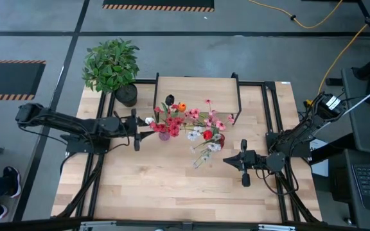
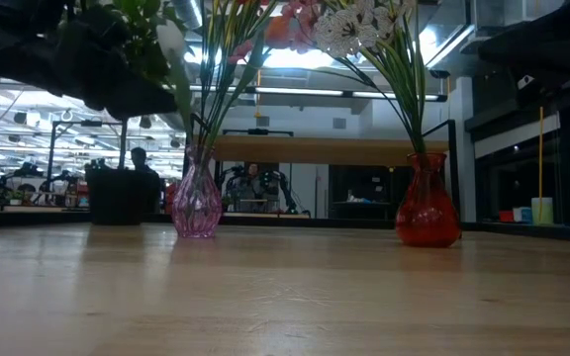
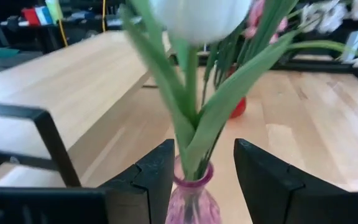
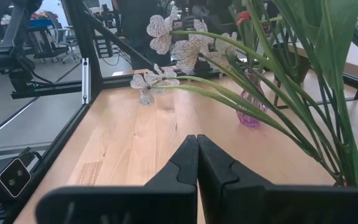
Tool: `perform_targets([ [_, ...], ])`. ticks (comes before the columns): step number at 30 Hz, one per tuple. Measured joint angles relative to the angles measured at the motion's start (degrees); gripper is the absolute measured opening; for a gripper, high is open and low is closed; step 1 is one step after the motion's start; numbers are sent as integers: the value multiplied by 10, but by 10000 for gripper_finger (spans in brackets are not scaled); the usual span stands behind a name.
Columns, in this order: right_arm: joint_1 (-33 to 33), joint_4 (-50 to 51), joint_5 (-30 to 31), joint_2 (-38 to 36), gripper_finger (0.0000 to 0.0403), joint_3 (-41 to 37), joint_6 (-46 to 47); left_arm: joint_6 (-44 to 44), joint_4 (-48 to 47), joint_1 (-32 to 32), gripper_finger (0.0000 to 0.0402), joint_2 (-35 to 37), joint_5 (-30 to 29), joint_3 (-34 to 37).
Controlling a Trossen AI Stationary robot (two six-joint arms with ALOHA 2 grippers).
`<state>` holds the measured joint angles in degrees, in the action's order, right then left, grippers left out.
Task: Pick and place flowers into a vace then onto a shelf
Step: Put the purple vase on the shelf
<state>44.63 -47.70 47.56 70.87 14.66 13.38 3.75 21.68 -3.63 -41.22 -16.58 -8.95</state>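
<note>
A pink glass vase (image 1: pixel 164 135) (image 2: pixel 197 203) stands on the table and holds red, orange and white flowers (image 1: pixel 172 119). A red vase (image 1: pixel 220 140) (image 2: pixel 427 211) to its right holds pink and white flowers (image 1: pixel 204 125); white blooms (image 4: pixel 157 79) droop out over the table. My left gripper (image 1: pixel 150 135) (image 3: pixel 204 180) is open, level, just left of the pink vase and above its rim. My right gripper (image 1: pixel 227 160) (image 4: pixel 197 155) is shut, just near-right of the red vase. The shelf (image 1: pixel 194 96) stands at the far edge. My left gripper comes level from the table's left, its open fingers still short of the pink vase and higher than its rim (image 3: pixel 194 180). A gap shows beside one finger (image 3: pixel 260 180). The other finger (image 3: pixel 157 180) is short of the glass too.
A bushy potted plant (image 1: pixel 112 67) stands at the table's far left corner, its dark pot (image 2: pixel 117 193) left of the pink vase. The shelf's black legs (image 1: pixel 239 96) rise behind the vases. Bare wood lies along the near half of the table (image 1: pixel 172 192).
</note>
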Motion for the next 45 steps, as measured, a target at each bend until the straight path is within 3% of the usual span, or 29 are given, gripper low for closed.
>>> perform_targets([
  [7,0,0,0,0,0,0,0,-24,-37,-25,160,42,6,0],
  [14,0,0,0,0,0,0,-1,15,-115,-42,160,51,-32,0],
  [34,0,0,0,0,0,0,0,20,-90,-79,155,50,-16,29],
  [37,0,0,0,0,0,0,0,-9,-90,-81,125,50,-14,29],
  [43,0,0,0,0,0,0,1,-15,-90,-81,18,50,-14,29],
  [45,0,0,0,0,0,0,1,-15,-90,-81,7,50,-14,29],
])
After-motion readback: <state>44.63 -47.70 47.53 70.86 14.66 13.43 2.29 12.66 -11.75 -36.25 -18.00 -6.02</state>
